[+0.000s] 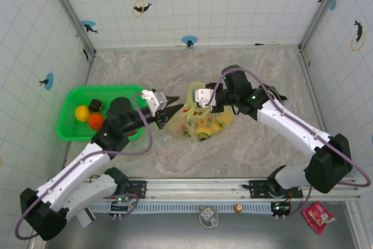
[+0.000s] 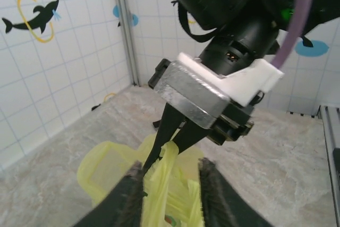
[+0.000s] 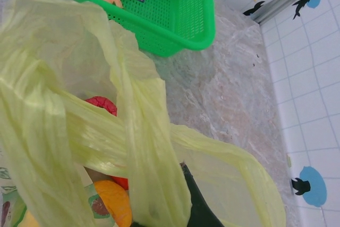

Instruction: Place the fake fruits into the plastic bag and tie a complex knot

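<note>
The pale yellow-green plastic bag (image 1: 205, 125) lies mid-table with fake fruits inside; an orange one (image 3: 111, 203) and a red one (image 3: 101, 104) show through its mouth. My right gripper (image 1: 191, 104) hangs over the bag's left side, shut on a twisted handle strand (image 2: 169, 158). One of its black fingers (image 3: 201, 208) pokes out from under the film. My left gripper (image 1: 170, 112) reaches in from the left. It is open, and its fingers (image 2: 133, 195) straddle the same strand a little above the right gripper (image 2: 162, 155). More fruits, yellow (image 1: 81, 112), orange (image 1: 96, 121) and dark (image 1: 94, 105), sit in the basket.
The bright green mesh basket (image 1: 73, 129) stands at the left, close behind my left arm. Tiled walls close off the back and both sides. Bare marbled tabletop (image 1: 262, 74) stretches behind and to the right of the bag.
</note>
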